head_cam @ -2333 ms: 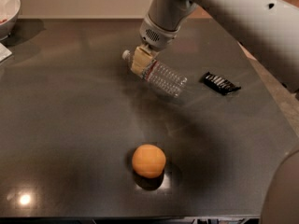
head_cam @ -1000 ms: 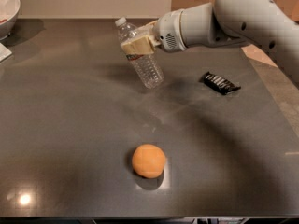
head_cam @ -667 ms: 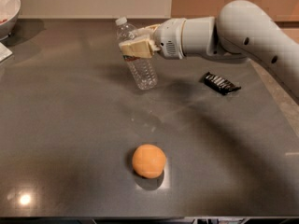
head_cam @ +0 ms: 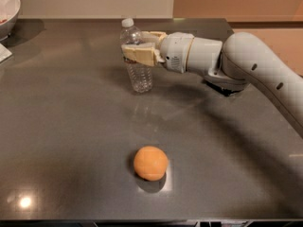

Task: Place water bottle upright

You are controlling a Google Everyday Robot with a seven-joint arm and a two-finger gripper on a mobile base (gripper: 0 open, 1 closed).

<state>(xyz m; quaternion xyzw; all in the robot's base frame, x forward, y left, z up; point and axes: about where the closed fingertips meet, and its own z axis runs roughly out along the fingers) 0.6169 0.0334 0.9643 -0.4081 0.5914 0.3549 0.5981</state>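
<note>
The water bottle (head_cam: 138,74) is a small clear ribbed plastic bottle with a white cap. It stands almost upright on the dark table (head_cam: 71,141), tilted slightly left, its base touching the surface. My gripper (head_cam: 138,51) reaches in from the right and is shut on the bottle's upper body, just below the neck. One tan finger (head_cam: 137,54) crosses in front of the bottle, the other sits behind it. The label band is hidden by the fingers.
An orange (head_cam: 150,163) lies on the table near the front. A white bowl (head_cam: 7,11) stands at the far left corner. A dark flat object (head_cam: 226,89) lies under my arm. The table's right edge runs close behind the arm.
The bottle went from steeply tilted to nearly upright in my grip, its base lowered onto the surface. My arm swung round so it now reaches in from the right.
</note>
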